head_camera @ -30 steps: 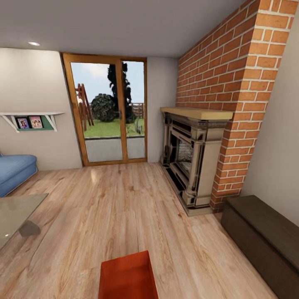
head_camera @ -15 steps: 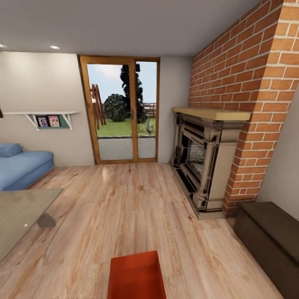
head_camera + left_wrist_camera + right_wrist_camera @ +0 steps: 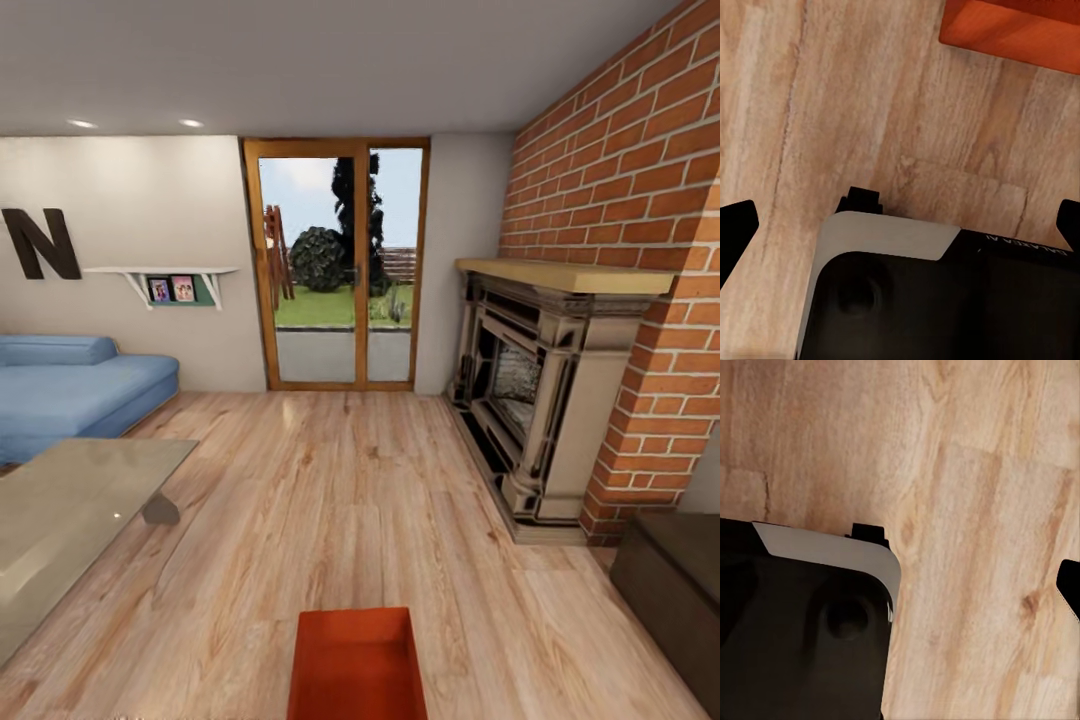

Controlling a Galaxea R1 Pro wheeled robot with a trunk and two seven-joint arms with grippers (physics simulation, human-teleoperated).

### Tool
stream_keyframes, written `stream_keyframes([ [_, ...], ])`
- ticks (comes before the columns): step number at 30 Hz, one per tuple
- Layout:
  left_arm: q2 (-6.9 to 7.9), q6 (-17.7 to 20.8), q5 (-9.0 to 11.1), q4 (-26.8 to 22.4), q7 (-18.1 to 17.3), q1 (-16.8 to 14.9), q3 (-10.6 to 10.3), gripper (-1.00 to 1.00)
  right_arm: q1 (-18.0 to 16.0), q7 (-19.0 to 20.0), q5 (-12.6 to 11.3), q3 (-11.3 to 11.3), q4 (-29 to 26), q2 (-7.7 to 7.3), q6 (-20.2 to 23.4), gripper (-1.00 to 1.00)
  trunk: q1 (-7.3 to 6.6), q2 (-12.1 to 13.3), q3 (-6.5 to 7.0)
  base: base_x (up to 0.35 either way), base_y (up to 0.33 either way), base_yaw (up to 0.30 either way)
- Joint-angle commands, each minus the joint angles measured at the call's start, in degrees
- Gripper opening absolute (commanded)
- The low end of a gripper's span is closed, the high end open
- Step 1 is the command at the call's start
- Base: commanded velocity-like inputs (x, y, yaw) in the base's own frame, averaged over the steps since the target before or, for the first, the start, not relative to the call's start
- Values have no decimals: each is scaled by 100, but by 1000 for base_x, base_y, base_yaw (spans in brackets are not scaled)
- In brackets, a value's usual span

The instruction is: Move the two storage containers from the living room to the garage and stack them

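One storage container, an orange-red lidless bin, sits on the light wood-plank floor of the living room, low in the head view and just ahead of me. Its corner also appears in the left wrist view. My left gripper hangs open above the planks, its two black fingertips far apart, well clear of the bin. In the right wrist view my right gripper points down at bare planks; one fingertip sits at the picture's edge, so the jaws stand wide. Nothing is held.
A red-brick fireplace stands to the right, with a dark low bench nearer me. A glass table and blue sofa are on the left. Wood-framed glass doors are straight ahead. My own dark base lies under both wrists.
The whole head view has swung left: the doors and fireplace slid right, and more sofa, table and a wall letter came in. The container stays low in the picture.
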Motion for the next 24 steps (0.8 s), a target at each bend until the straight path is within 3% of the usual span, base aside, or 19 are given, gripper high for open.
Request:
stream_keyframes([
  [1, 1, 18, 41, 0, -18, -4, 10, 100, -7, -19, 1, 35, 15, 1, -27, 100, 0, -4, -7, 0, 0, 111],
  [24, 0, 18, 41, 0, -18, -4, 10, 100, -7, -26, -16, 27, 15, 1, -20, 100, 0, -4, -7, 0, 0, 8],
])
